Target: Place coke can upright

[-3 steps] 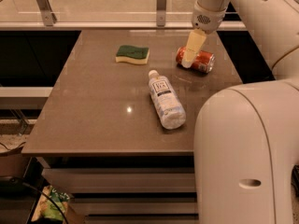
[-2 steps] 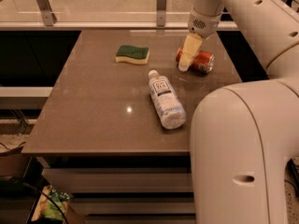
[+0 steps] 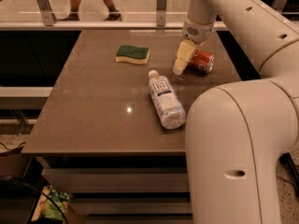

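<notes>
The coke can (image 3: pixel 203 61), red with a silver end, lies on its side on the brown table (image 3: pixel 93 106) near the far right edge. My gripper (image 3: pixel 180 65) hangs from the white arm (image 3: pixel 219 8) and points down to the table, just left of the can and partly in front of it. I cannot tell whether it touches the can.
A clear plastic bottle with a white label (image 3: pixel 165 99) lies on its side in the middle of the table. A green and yellow sponge (image 3: pixel 132 54) lies at the back. A glass railing (image 3: pixel 161 3) runs behind the table. My white body (image 3: pixel 233 153) fills the right foreground.
My gripper has shifted a little to the left and down, off the can's top to its left side. The can still lies in about the same place.
</notes>
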`<state>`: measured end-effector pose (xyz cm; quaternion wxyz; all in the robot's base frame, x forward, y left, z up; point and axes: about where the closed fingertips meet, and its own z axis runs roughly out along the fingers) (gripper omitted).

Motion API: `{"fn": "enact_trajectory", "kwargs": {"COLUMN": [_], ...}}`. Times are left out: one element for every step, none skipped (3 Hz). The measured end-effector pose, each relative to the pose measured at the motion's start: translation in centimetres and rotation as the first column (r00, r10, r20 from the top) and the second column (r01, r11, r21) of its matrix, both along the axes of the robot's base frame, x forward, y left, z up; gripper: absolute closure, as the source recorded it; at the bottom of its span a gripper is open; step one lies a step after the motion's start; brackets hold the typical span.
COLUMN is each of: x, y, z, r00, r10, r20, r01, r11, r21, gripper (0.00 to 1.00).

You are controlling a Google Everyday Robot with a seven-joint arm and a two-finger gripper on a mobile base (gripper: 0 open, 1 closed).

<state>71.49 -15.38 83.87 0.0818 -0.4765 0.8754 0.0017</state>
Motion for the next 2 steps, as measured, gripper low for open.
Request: {"fn": "enact_trajectory", "kwargs": {"x": [0.00,0.47], "y": [0.00,0.19], "z": [0.00,-0.47], "r00": [1.0000,0.9999], "r10": [0.000,-0.001], "r20": [0.000,0.011], "r01": [0.000,0.001], "r11": [1.000,1.000], "r21": [0.000,0.007], "gripper": [0.00,0.18]}}
